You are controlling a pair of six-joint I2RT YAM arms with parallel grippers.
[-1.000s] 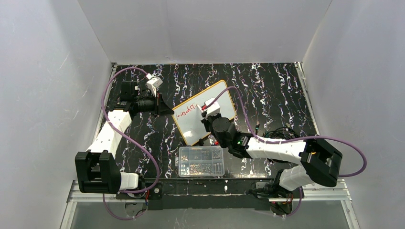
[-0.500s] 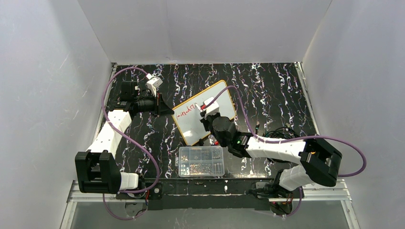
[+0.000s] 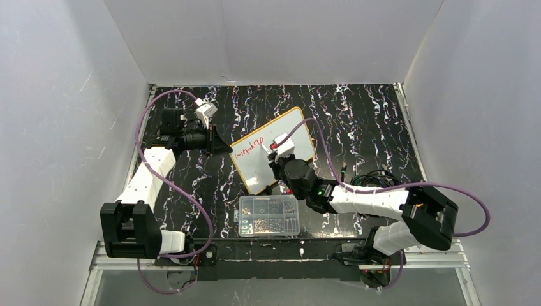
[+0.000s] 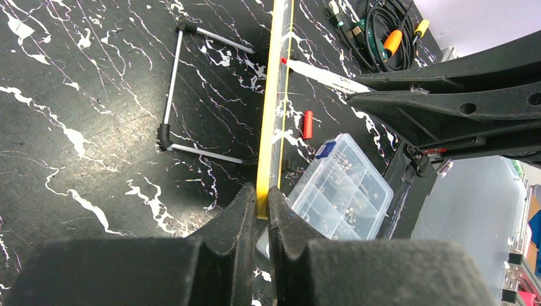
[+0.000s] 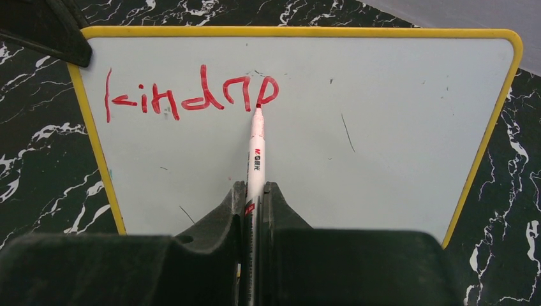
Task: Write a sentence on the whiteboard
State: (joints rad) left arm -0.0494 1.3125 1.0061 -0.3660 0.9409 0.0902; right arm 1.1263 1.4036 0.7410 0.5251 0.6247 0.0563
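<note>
The whiteboard (image 3: 258, 171) stands tilted on the dark marbled table, its yellow rim (image 4: 271, 115) seen edge-on in the left wrist view. My left gripper (image 4: 261, 194) is shut on that rim at the board's left corner (image 3: 228, 148). My right gripper (image 5: 254, 188) is shut on a white marker (image 5: 256, 146), whose red tip touches the board at the end of the sentence (image 5: 191, 95). The sentence is one line of red letters, roughly "kindn" plus a loop. From above, the right gripper (image 3: 279, 159) hangs over the board's middle.
A clear compartment box (image 3: 269, 215) lies close in front of the board. A red marker cap (image 4: 308, 124) lies on the table beside it. A wire stand (image 4: 172, 95) lies behind the board. Coiled cables (image 3: 370, 178) sit at the right, and white walls enclose the table.
My right gripper has shifted slightly with the marker, and the red writing has grown by a stroke. The left arm has not moved.
</note>
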